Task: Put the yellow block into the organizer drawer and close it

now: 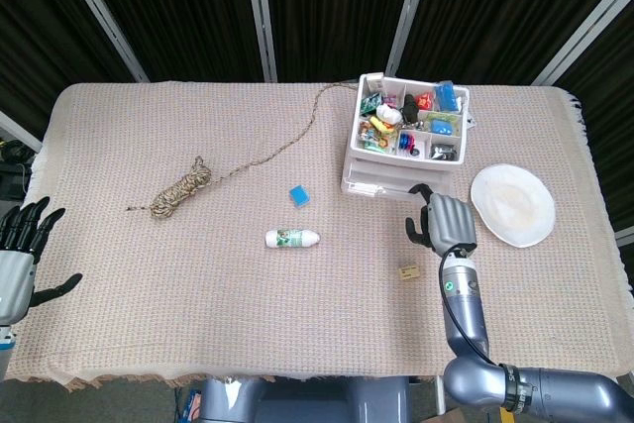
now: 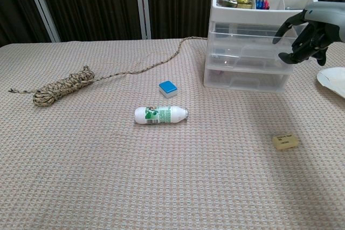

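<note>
Yellow block shows in both views; left hand only overhead

Rope lies left, bottle in the middle, organizer back right, plate beside it, block in front.

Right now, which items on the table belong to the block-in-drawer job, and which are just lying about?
Job items:
yellow block
organizer drawer unit
right hand, fingers curled at the drawer fronts, holding nothing visible

Lying about:
rope coil
blue block
white bottle
white plate
</note>
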Robot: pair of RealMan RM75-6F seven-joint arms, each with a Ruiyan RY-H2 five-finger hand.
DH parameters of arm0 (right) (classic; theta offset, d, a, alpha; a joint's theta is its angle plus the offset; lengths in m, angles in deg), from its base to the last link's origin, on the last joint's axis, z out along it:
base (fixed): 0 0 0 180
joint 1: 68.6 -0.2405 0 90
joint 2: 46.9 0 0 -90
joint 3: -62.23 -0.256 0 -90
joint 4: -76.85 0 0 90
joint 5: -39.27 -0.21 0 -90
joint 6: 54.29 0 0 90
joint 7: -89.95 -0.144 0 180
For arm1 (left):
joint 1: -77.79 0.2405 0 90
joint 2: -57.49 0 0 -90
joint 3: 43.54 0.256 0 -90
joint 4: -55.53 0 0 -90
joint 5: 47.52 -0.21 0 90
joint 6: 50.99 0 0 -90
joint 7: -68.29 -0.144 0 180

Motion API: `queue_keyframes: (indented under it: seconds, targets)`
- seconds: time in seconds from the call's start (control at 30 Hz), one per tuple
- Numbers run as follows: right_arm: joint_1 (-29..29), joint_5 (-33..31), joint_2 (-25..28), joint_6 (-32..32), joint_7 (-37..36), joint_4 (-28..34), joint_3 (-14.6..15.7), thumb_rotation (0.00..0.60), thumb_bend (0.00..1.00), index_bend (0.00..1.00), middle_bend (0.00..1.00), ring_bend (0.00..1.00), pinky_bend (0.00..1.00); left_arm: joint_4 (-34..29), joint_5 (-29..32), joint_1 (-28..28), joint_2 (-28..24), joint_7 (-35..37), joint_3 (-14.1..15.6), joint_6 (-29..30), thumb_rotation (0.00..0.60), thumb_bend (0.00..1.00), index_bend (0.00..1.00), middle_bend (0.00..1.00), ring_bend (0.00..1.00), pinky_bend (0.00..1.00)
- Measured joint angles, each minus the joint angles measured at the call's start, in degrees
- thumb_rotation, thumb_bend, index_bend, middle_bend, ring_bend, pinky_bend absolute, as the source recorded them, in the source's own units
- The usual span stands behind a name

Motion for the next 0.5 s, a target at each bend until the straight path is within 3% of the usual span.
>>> queue_keyframes:
  seconds: [0.5]
  targets:
    - [3.17, 6.04, 1.27, -2.61, -1.12, 5.34, 3.65, 0.6, 0.37, 0.31, 0.8, 0.79, 0.66, -0.38, 0.16, -0.05, -0.29, 0.15, 0.1, -0.39, 0.6, 0.16, 0.11, 0.0, 0.0, 0.0]
